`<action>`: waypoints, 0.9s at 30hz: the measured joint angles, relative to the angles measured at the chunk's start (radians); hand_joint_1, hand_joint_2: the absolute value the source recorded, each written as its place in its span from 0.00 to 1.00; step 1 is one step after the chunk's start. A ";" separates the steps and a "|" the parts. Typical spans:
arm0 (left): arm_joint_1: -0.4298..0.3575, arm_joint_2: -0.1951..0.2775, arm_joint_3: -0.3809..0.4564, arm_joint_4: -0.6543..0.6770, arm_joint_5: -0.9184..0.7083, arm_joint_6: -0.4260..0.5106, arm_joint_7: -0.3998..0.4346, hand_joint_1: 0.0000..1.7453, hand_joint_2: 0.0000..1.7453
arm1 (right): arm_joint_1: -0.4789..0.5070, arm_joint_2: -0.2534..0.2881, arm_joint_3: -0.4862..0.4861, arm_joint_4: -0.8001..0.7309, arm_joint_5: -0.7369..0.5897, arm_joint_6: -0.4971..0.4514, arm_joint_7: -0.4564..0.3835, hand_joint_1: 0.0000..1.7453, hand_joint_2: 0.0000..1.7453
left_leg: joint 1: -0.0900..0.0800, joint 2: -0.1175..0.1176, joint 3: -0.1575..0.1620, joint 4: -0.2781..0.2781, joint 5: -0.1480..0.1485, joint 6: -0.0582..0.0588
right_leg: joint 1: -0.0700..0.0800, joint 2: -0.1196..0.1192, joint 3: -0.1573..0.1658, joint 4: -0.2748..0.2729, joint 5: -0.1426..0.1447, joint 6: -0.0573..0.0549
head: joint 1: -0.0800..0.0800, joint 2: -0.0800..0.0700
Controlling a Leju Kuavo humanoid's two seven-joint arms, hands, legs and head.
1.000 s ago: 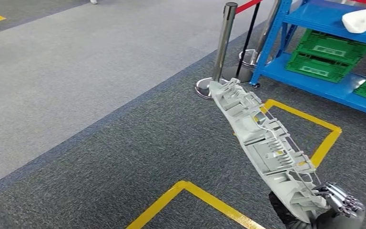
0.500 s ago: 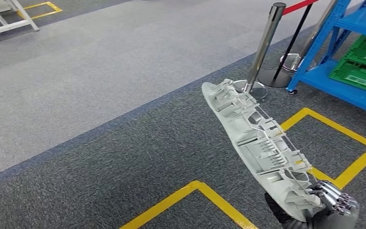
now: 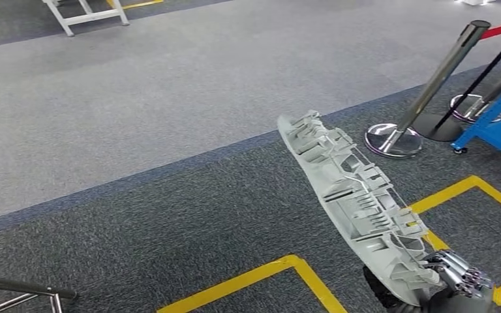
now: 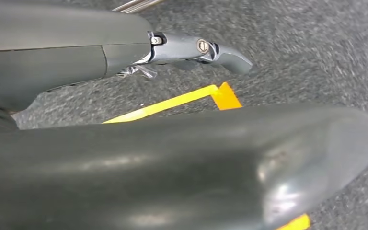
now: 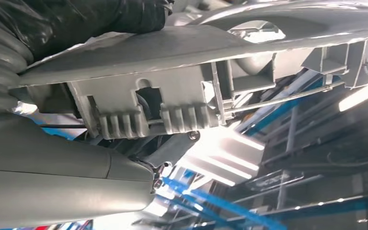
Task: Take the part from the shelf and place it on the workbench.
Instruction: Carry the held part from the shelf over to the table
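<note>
Part [image 3: 355,202] gripped at its lower-right end by my right hand [image 3: 460,280] | tilted up, off the carpet [image 3: 137,130] | left hand [image 4: 187,48] empty, fingers apart

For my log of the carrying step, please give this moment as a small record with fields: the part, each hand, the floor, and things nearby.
part: long grey plastic part, ribbed side up, gripped at its near end, far end pointing up and away
right hand: right hand holds the part; fingers wrap its edge
left hand: left hand holds nothing, above the carpet
floor: grey carpet with yellow tape lines
nearby: metal barrier post; blue shelf at the right edge
</note>
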 joint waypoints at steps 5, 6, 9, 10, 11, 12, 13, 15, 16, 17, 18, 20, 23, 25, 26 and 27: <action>0.002 0.002 0.003 0.000 -0.003 0.000 0.000 0.00 0.00 | 0.003 0.000 -0.002 -0.002 -0.001 0.000 0.000 1.00 1.00 | 0.006 -0.062 -0.027 0.029 -0.003 -0.029 | -0.005 0.040 0.057 -0.108 0.022 -0.019 | 0.007 0.000; 0.005 0.002 0.004 0.000 -0.004 0.000 0.000 0.00 0.00 | 0.002 0.000 -0.002 -0.002 -0.001 0.000 0.000 1.00 1.00 | 0.005 -0.054 -0.031 0.035 -0.006 -0.034 | -0.005 0.027 0.059 -0.109 0.023 -0.023 | 0.006 0.000; 0.004 0.001 0.004 0.000 -0.004 0.000 0.000 0.00 0.00 | 0.003 0.000 -0.002 -0.003 0.000 0.000 0.000 1.00 1.00 | 0.002 0.036 -0.088 0.154 -0.067 -0.045 | -0.003 -0.018 0.069 -0.115 0.020 -0.037 | -0.010 0.000; 0.002 0.000 0.004 0.000 -0.004 0.000 0.000 0.00 0.00 | 0.004 0.000 -0.002 -0.003 0.001 0.000 0.000 1.00 1.00 | 0.004 0.059 -0.122 0.223 -0.096 -0.048 | 0.000 -0.035 0.071 -0.115 0.017 -0.041 | -0.014 0.000; 0.001 -0.001 0.004 0.000 -0.004 0.000 0.000 0.00 0.00 | 0.005 0.000 -0.003 -0.003 0.002 0.000 0.000 1.00 1.00 | 0.005 0.070 -0.152 0.283 -0.115 -0.050 | 0.003 -0.051 0.072 -0.115 0.015 -0.044 | -0.014 0.000; 0.001 -0.002 0.004 0.000 -0.005 0.000 0.000 0.00 0.00 | 0.005 0.000 -0.003 -0.003 0.003 0.000 0.000 1.00 1.00 | 0.006 0.075 -0.168 0.313 -0.117 -0.049 | 0.005 -0.065 0.075 -0.115 0.012 -0.047 | -0.014 0.000; 0.002 -0.002 0.004 0.000 -0.005 0.000 0.000 0.00 0.00 | 0.005 0.000 -0.003 -0.003 0.003 0.000 0.000 1.00 1.00 | 0.006 0.076 -0.164 0.305 -0.100 -0.046 | 0.007 -0.079 0.078 -0.115 0.008 -0.048 | -0.014 0.000; 0.005 -0.001 0.005 0.000 -0.005 0.000 0.000 0.00 0.00 | 0.005 0.000 -0.002 -0.003 0.006 0.000 0.000 1.00 1.00 | -0.001 0.094 -0.108 0.189 -0.030 -0.032 | 0.009 -0.102 0.087 -0.116 0.000 -0.047 | -0.015 0.000; 0.005 0.000 0.005 0.000 -0.005 0.000 0.000 0.00 0.00 | 0.005 0.000 -0.003 -0.003 0.007 0.000 0.000 1.00 1.00 | -0.009 0.118 -0.076 0.125 -0.006 -0.022 | 0.010 -0.112 0.090 -0.117 -0.005 -0.046 | -0.014 0.000; 0.004 0.001 0.005 0.000 -0.005 0.000 0.000 0.00 0.00 | 0.005 0.000 -0.003 -0.003 0.008 0.000 0.000 1.00 1.00 | -0.018 0.139 -0.051 0.075 0.004 -0.014 | 0.012 -0.121 0.091 -0.119 -0.008 -0.043 | -0.015 0.000; 0.002 0.001 0.005 0.000 -0.005 0.000 0.000 0.00 0.00 | 0.005 0.000 -0.003 -0.003 0.009 0.000 0.000 1.00 1.00 | -0.025 0.155 -0.038 0.047 0.004 -0.007 | 0.013 -0.131 0.092 -0.121 -0.011 -0.041 | -0.015 0.000; 0.002 0.003 0.005 0.000 -0.006 0.000 0.000 0.00 0.00 | 0.005 0.000 -0.003 -0.003 0.011 0.000 0.000 1.00 1.00 | -0.030 0.147 -0.033 0.029 -0.002 0.000 | 0.015 -0.150 0.103 -0.129 -0.012 -0.034 | -0.017 0.000; 0.007 0.002 0.005 0.000 -0.007 0.000 0.000 0.00 0.00 | 0.005 0.000 -0.004 -0.002 0.017 0.000 0.000 1.00 1.00 | -0.020 0.116 -0.015 -0.001 0.009 0.009 | 0.013 -0.096 0.089 -0.086 -0.044 -0.024 | -0.014 0.000; 0.002 0.002 0.006 0.000 -0.008 0.000 0.000 0.00 0.00 | 0.006 0.000 -0.006 -0.002 0.020 0.000 -0.001 1.00 1.00 | -0.015 0.093 -0.008 -0.008 0.009 0.014 | 0.010 -0.043 0.023 0.036 -0.094 -0.022 | -0.009 0.000; -0.001 0.002 0.006 0.000 -0.008 0.000 0.000 0.00 0.00 | 0.006 0.000 -0.006 -0.002 0.021 0.000 -0.001 1.00 1.00 | -0.014 0.080 -0.008 -0.007 0.008 0.016 | 0.010 -0.035 -0.016 0.098 -0.111 -0.020 | -0.008 0.000; -0.002 0.001 0.006 0.000 -0.009 0.000 0.000 0.00 0.00 | 0.007 0.000 -0.007 -0.001 0.021 0.000 -0.001 1.00 1.00 | -0.013 0.066 -0.006 -0.006 0.006 0.016 | 0.009 -0.033 -0.046 0.136 -0.112 -0.017 | -0.007 0.000</action>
